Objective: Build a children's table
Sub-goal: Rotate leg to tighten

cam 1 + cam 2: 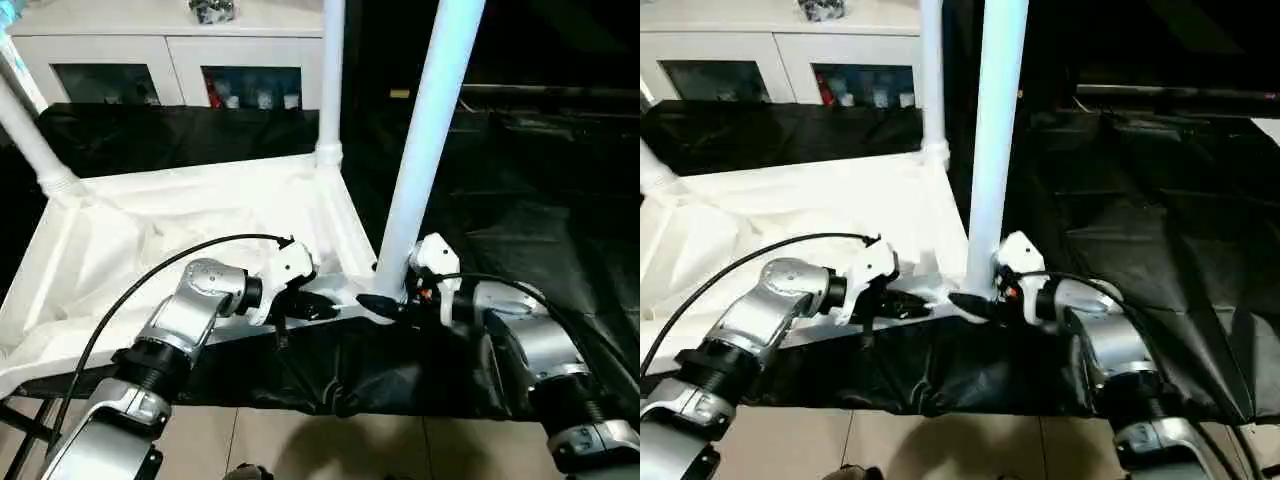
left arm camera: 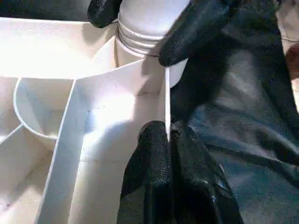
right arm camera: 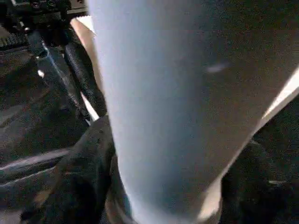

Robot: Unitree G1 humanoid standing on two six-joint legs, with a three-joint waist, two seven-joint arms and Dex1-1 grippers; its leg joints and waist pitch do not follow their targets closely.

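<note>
The children's table lies upside down: its white ribbed tabletop (image 1: 130,240) rests on the black cover. One white leg (image 1: 425,140) stands in the near right corner socket, a second leg (image 1: 330,80) in the far corner, and a third leg (image 1: 25,130) at the far left. My left gripper (image 1: 325,305) is shut on the tabletop's thin front rim wall (image 2: 166,93), just beside that near socket. My right gripper (image 1: 385,300) is closed around the near leg's base (image 2: 145,18), one black finger (image 3: 88,158) on each side of the tube (image 3: 163,93).
The black-covered work table (image 1: 540,200) stretches to the right and behind. Its front edge drops to the floor (image 1: 330,440) just under my forearms. A white cabinet (image 1: 170,50) with glass doors stands at the back. A black cable (image 1: 150,270) loops over my left arm.
</note>
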